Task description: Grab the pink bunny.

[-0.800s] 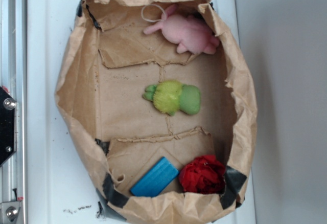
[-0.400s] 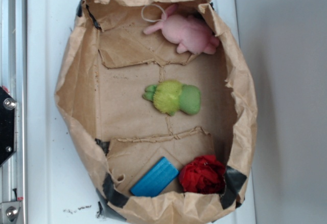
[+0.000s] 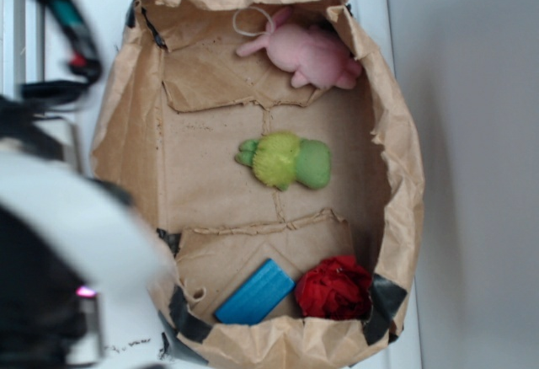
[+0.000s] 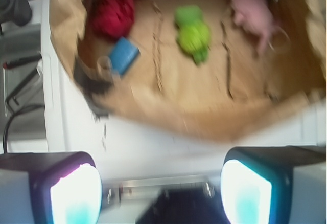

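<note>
Pink bunny [image 3: 307,56] is what we find lying at the far end of the brown paper bag [image 3: 402,175] in the exterior view, tucked against the bag's wall, its long ears pointing left and its thin white string loop [image 3: 248,22] curling beside them on the paper floor. We see the yellow-green plush toy [image 3: 286,160] near the middle of the bag, well apart from the bunny, and at the near end the blue block [image 3: 255,291] lies just beside the red fuzzy ball [image 3: 333,287]. The bag sits on a white surface [image 3: 76,217] with strips of black tape [image 3: 381,302] at its corners. Our arm [image 3: 67,259] fills the lower left of this view as a blurred white and black mass, over the bag's left edge and the surface beside it, not touching any toy. In the wrist view, which is blurred, the gripper [image 4: 161,193] hangs outside the bag above the white surface, its two fingers [image 4: 74,191] standing far apart at the bottom corners of the picture with nothing between them. From there we see the bunny [image 4: 253,14] at the upper right, the green toy [image 4: 193,32] in the middle, and the ball [image 4: 113,12] with the blue block [image 4: 123,55] at the upper left
</note>
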`<state>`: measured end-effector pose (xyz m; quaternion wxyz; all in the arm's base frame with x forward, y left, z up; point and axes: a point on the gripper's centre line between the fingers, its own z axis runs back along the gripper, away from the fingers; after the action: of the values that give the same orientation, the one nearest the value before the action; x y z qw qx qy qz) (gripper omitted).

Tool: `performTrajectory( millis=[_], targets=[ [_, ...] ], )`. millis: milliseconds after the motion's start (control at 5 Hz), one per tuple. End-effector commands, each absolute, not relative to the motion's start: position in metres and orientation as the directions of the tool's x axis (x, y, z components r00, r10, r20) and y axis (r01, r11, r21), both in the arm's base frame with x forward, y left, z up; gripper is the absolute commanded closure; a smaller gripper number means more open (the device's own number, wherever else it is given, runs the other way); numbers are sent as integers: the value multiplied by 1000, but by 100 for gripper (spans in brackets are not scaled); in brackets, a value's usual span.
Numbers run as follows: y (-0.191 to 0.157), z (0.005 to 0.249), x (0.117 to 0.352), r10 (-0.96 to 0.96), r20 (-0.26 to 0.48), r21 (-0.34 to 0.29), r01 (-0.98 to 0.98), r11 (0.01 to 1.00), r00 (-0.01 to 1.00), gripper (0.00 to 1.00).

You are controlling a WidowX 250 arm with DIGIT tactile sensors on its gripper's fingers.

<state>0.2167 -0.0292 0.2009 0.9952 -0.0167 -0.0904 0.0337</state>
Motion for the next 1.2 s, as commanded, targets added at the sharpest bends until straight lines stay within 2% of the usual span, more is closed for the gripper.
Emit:
performTrajectory(
  millis=[0,200,400,600,1000],
  targets=[
    [11,184,271,155,207,-7,-157,988,966,0],
    [31,168,280,159,183,-26,-157,987,970,0],
    [39,159,277,146,152,-83,-135,987,978,0],
    [45,140,276,155,210,38,-167,985,965,0],
    [45,140,276,155,210,38,-167,985,965,0]
  ],
)
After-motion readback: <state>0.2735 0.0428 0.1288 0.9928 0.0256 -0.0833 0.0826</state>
